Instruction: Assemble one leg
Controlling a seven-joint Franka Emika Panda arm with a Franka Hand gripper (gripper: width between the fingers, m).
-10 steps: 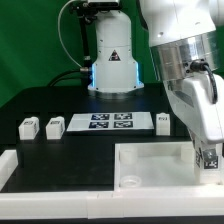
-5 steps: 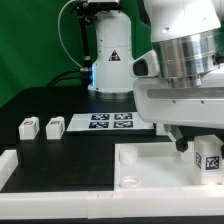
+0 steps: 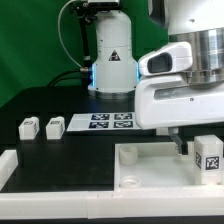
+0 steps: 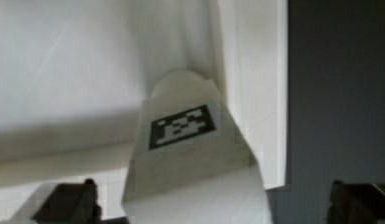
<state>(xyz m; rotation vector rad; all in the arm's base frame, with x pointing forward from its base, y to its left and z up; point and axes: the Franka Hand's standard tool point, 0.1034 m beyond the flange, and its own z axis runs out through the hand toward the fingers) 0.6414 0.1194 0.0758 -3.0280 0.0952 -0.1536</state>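
Note:
The leg (image 3: pixel 209 155), a small white block with a square tag, stands upright at the right side of the large white tray (image 3: pixel 150 160), in its near right corner. In the wrist view the leg (image 4: pixel 192 150) rises between my fingers against the tray's corner wall. My gripper (image 3: pixel 203 158) straddles it and is open. In the wrist view my gripper (image 4: pixel 214 205) shows a gap on each side between the fingers (image 4: pixel 73 200) and the leg. One dark finger (image 3: pixel 182 146) shows beside the leg in the exterior view.
Two more small tagged legs (image 3: pixel 29 127) (image 3: pixel 54 126) lie at the exterior view's left. The marker board (image 3: pixel 110 122) lies behind the tray. A white bracket part (image 3: pixel 8 165) sits at the front left. The tray has a round socket (image 3: pixel 128 182) at its front left corner.
My wrist has turned, so the hand's wide body now spans above the tray. The leg stays at the same spot in the tray's corner.

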